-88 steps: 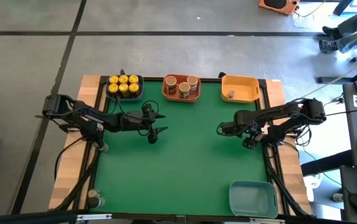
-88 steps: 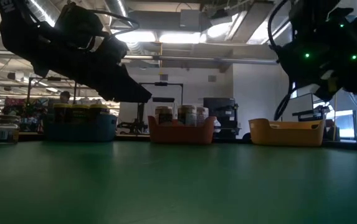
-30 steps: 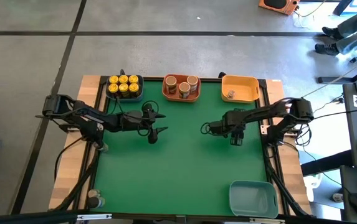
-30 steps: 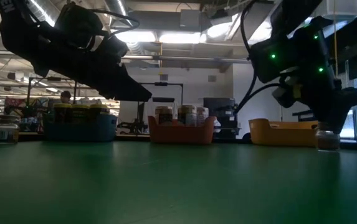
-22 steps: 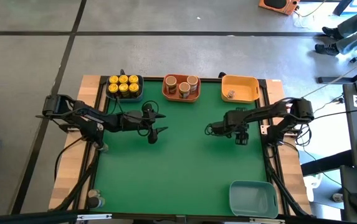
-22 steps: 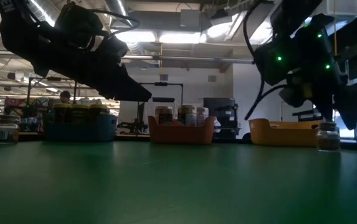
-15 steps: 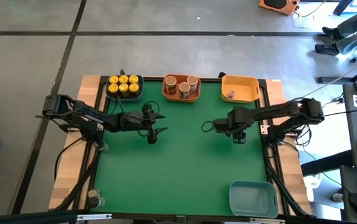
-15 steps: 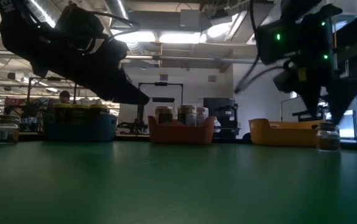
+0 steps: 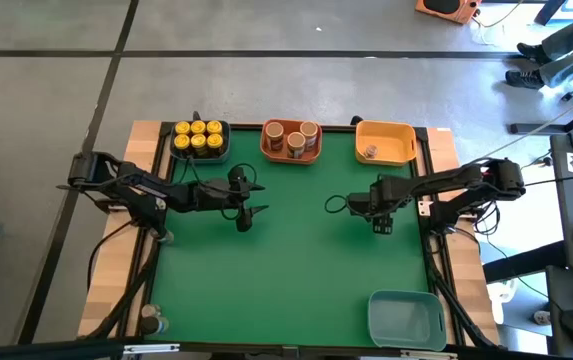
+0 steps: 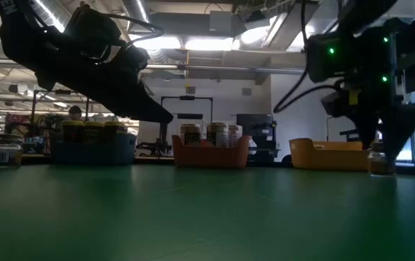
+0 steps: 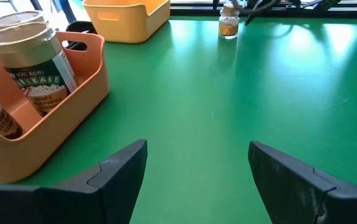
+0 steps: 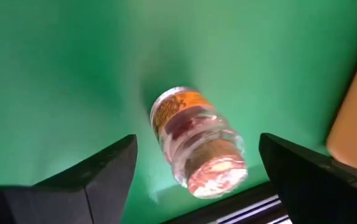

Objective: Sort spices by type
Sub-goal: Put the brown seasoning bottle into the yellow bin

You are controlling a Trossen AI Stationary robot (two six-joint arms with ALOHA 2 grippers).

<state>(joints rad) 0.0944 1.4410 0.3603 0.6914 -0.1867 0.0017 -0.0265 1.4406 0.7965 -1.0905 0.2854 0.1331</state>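
The right wrist view shows the small jar (image 12: 198,144) upright on the green table (image 12: 53,68), between the spread fingers of the right gripper (image 12: 197,171) and untouched; its orange label cannot be read. Overhead, six yellow-lidded jars (image 9: 198,134) fill one bin and three tan-lidded jars (image 9: 293,135) the orange bin (image 9: 288,155). Well away, the left gripper (image 9: 253,198) hangs open near that bin, where one label reads "KAFE".

**Bins & table**

Green table top (image 9: 286,270) w/ wood edges. Along far edge, L to R: blue bin (image 9: 199,153), orange bin (image 9: 291,154), yellow bin (image 9: 385,143). Pale blue-grey bin (image 9: 406,320) at near right corner, well apart from the others.
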